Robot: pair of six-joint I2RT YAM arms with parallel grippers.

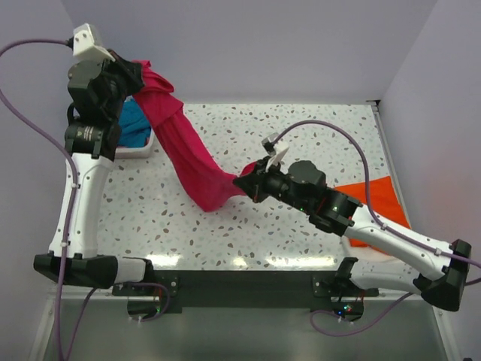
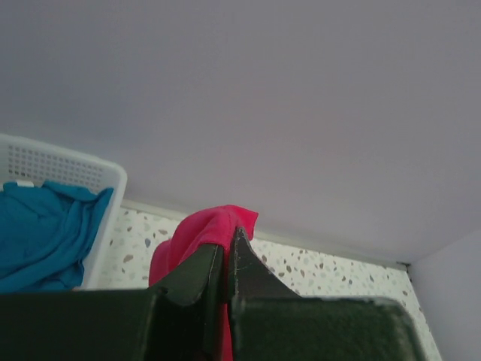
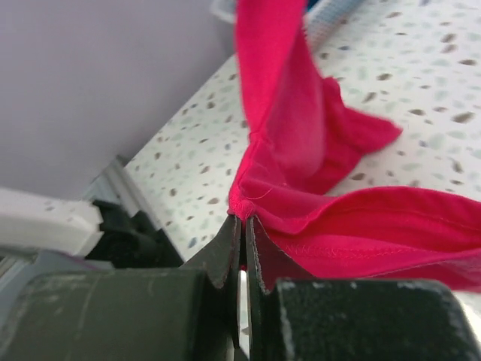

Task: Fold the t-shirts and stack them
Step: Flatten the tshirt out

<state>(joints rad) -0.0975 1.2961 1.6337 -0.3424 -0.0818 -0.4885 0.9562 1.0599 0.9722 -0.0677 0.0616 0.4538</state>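
Tabletop (image 1: pixel 301 135), speckled, spans the view. Stretched above it, the crimson-pink t-shirt (image 1: pixel 188 158) hangs as a long band between 2 grippers. The orange t-shirt (image 1: pixel 379 192) lies flat at the right edge, partly under the right arm. The teal-blue t-shirt (image 1: pixel 135 124) sits in the white basket (image 1: pixel 141 153), far left. The raised left gripper (image 1: pixel 139 71) pinches the crimson cloth's upper end; the low right gripper (image 1: pixel 244 180) clamps its other end.
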